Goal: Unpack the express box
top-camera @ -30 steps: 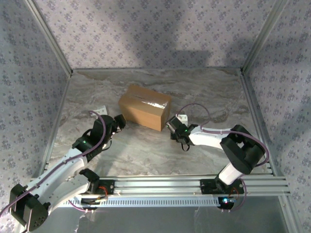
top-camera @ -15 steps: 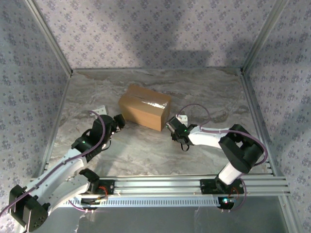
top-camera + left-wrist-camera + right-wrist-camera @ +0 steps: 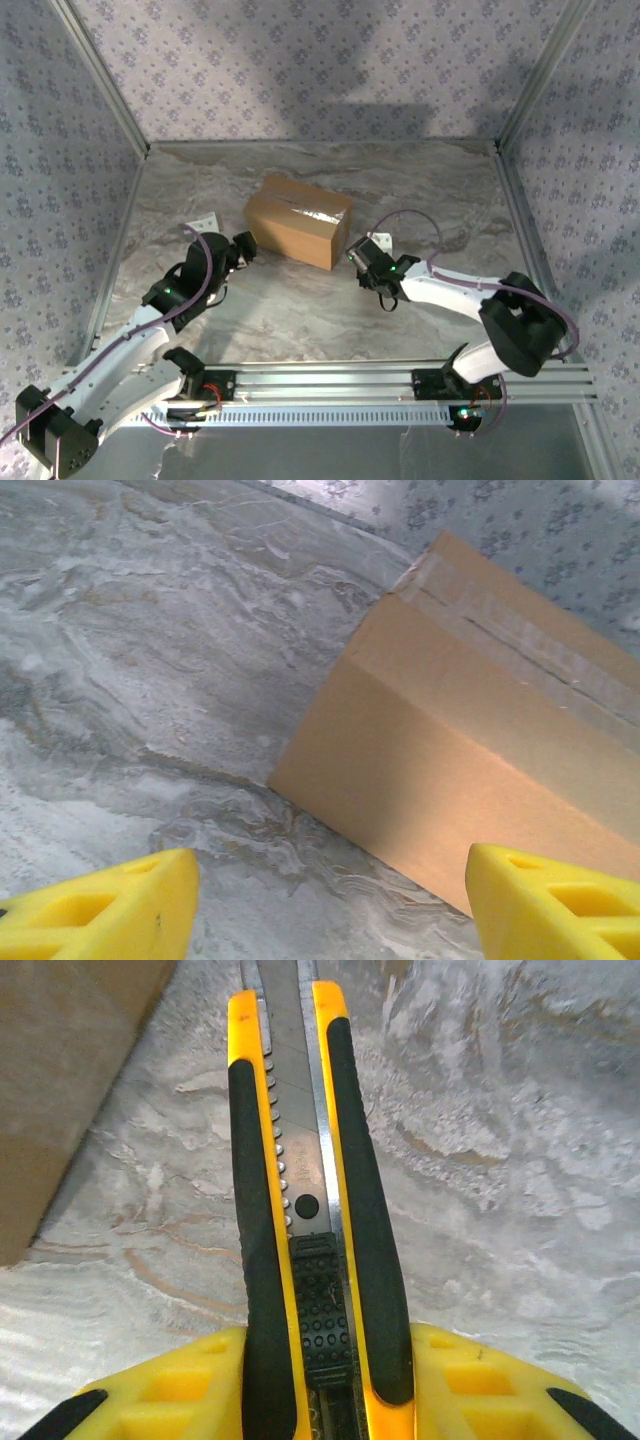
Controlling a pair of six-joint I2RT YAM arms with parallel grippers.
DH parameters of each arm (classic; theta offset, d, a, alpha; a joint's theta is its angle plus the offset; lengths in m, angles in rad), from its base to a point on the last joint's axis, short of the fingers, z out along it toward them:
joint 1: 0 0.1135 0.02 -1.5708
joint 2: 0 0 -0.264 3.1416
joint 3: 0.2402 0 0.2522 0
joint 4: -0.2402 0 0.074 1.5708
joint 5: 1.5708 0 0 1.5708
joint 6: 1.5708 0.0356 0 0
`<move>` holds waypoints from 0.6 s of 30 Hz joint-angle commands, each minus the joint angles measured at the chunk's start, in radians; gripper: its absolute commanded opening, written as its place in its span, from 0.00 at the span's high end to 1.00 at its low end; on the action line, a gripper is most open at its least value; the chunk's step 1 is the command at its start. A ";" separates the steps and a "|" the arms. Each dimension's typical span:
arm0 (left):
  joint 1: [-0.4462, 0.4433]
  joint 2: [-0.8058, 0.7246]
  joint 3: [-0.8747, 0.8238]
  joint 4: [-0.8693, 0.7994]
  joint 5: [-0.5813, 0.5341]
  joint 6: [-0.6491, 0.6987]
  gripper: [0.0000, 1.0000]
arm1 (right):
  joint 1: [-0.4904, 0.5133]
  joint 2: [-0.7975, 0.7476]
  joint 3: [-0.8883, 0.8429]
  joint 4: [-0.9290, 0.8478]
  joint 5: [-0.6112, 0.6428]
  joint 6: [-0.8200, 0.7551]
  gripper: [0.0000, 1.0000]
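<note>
The express box (image 3: 298, 220) is a brown carton with its flaps shut and clear tape along the top seam, lying mid-table. My left gripper (image 3: 243, 250) sits just off the box's left end, open, with nothing between its yellow fingertips (image 3: 110, 910). From the left wrist, the box (image 3: 470, 750) lies close ahead. My right gripper (image 3: 358, 252) sits by the box's right near corner, shut on a yellow-and-black utility knife (image 3: 305, 1190) that points forward past the box's side (image 3: 60, 1090).
The marbled tabletop (image 3: 300, 310) is walled by patterned panels on three sides (image 3: 320, 70). Aluminium rails (image 3: 400, 380) run along the near edge. Open floor lies behind and to the right of the box.
The right arm's elbow swung out to the right and its gripper shifted slightly away from the box. The left gripper stayed by the box's left end.
</note>
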 commanded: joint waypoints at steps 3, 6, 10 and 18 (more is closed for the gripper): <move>-0.008 0.021 0.082 -0.001 0.106 0.035 0.34 | -0.006 -0.117 0.063 -0.124 0.029 -0.098 0.67; -0.010 0.053 0.120 -0.012 0.177 0.049 0.34 | -0.006 -0.177 0.082 -0.162 0.031 -0.130 0.67; -0.015 0.106 0.170 -0.005 0.276 0.061 0.34 | -0.005 -0.254 0.110 -0.200 0.016 -0.189 0.66; -0.045 0.224 0.263 0.066 0.435 0.013 0.28 | 0.005 -0.389 0.177 -0.217 -0.034 -0.311 0.65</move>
